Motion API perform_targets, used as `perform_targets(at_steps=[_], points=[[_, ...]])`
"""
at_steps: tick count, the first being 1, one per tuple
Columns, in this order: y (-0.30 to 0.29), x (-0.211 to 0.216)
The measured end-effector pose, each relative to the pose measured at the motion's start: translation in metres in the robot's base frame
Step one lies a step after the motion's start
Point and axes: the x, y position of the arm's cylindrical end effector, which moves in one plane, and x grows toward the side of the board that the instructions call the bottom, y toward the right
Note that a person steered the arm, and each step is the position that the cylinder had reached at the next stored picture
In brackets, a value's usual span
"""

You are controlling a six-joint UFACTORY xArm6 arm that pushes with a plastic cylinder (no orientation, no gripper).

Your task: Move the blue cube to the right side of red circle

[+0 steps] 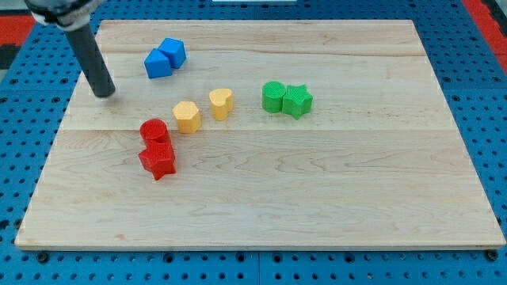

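The blue cube point(173, 51) sits near the view's top left, touching a blue triangular block point(156, 64) on its left. The red circle point(153, 131) stands left of centre, with a red star block point(158, 161) touching it just below. My tip point(104, 93) rests on the board at the view's left, left of and a little below the blue pair, above and left of the red circle. It touches no block.
A yellow hexagon block point(187, 115) and a yellow heart-like block point(221, 103) lie right of the red circle. A green round block point(273, 96) and a green star point(298, 100) touch each other further right. The wooden board point(317, 198) lies on a blue pegboard.
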Motion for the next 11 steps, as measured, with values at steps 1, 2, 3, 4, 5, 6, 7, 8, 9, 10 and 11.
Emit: perform_targets(at_steps=[1, 2, 3, 4, 5, 6, 7, 8, 9, 10, 11], points=[[0.043, -0.062], [0.045, -0.072], [0.129, -0.085], [0.251, -0.088], [0.251, -0.085], [0.191, -0.074], [0.178, -0.074], [0.166, -0.065], [0.202, -0.06], [0.273, -0.059], [0.251, -0.056]])
